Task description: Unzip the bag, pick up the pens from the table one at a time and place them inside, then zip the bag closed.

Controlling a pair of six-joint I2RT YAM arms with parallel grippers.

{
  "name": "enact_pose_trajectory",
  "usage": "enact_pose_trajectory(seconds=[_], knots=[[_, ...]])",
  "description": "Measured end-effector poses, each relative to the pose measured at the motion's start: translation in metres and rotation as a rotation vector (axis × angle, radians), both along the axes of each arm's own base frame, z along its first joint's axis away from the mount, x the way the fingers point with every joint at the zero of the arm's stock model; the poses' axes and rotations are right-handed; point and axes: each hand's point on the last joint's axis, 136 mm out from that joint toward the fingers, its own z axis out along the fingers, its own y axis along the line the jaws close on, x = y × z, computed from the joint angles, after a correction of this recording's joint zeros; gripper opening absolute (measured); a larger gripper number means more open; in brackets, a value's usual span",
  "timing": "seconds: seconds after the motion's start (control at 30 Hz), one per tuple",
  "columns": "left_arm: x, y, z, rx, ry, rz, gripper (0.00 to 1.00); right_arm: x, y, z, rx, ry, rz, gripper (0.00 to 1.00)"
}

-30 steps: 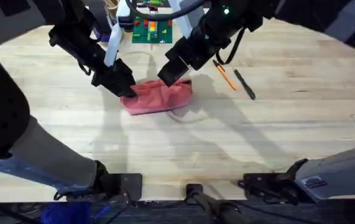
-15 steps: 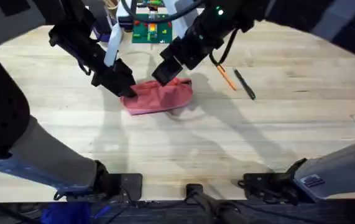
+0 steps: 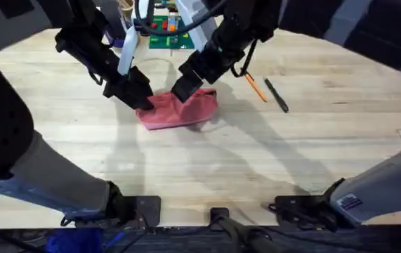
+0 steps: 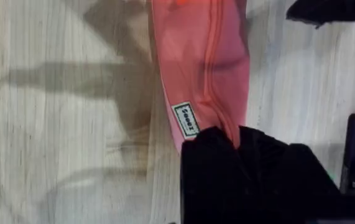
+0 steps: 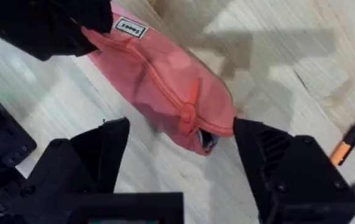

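The pink-red bag (image 3: 180,109) lies at upper centre of the overhead frame on the pale bench (image 3: 207,169), its left end pinched in the closed left tool (image 3: 141,99) while the right tool (image 3: 183,90) hangs over it, fingers spread wide and holding nothing. In the right wrist view the zipper pull (image 5: 188,107) sits partway along the bag with a small gap near one end, so the unzipping looks barely under way. The orange pen (image 3: 255,86) and black pen (image 3: 277,96) lie untouched to the bag's right, so loading and zipping shut remain
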Motion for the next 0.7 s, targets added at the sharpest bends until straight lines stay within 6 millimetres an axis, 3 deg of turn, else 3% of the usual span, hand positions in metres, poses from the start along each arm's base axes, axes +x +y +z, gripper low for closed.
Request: enact_pose_trajectory(seconds=[0.23,0.37,0.7], knots=[[0.0,0.0,0.0,0.0,0.0,0.0,0.042,0.001,0.001,-0.019,-0.031,0.038,0.0,0.993],[0.0,0.0,0.0,0.0,0.0,0.0,0.042,0.002,0.002,-0.02,-0.03,0.037,0.0,0.99],[0.0,0.0,0.0,0.0,-0.001,0.0,0.042,0.001,0.001,-0.023,-0.036,0.045,0.001,0.859]])
